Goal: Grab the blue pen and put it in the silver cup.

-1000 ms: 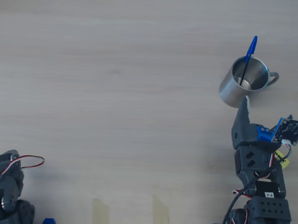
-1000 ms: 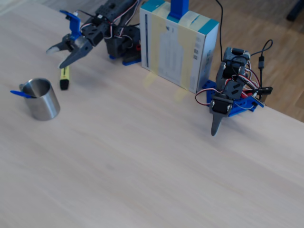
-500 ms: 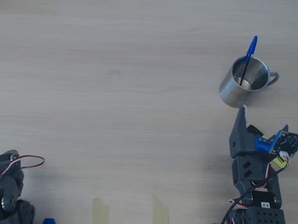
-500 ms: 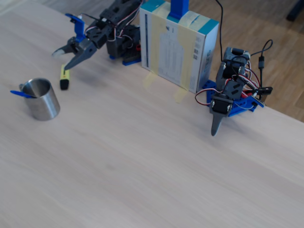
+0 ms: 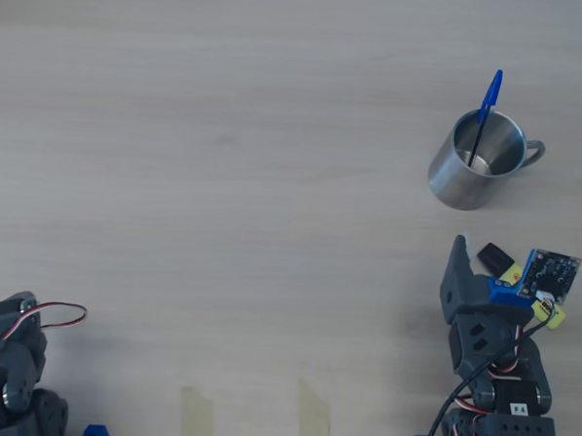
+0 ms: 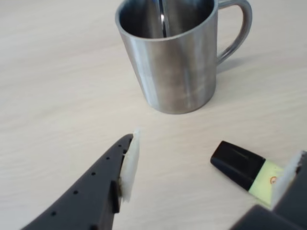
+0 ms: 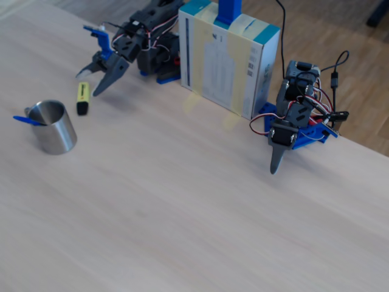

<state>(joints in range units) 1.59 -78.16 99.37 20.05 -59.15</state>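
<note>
The gripper (image 5: 476, 259) has drawn back from the silver cup (image 5: 467, 176) over the last second, its jaws open and empty, uncovering a yellow highlighter (image 5: 511, 270) on the table (image 5: 226, 156). The blue pen (image 5: 485, 109) stands tilted inside the cup, cap above the rim, so the task looks done. The cup is smooth shiny steel, cylindrical with a loop handle; the table is pale matte wood grain.

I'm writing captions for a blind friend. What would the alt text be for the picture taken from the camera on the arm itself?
A shiny silver cup with a loop handle stands on a pale wooden table, a thin pen barely visible inside. Below it the robot's hand is open and empty, and a yellow highlighter with a black cap lies between its fingers.
</note>
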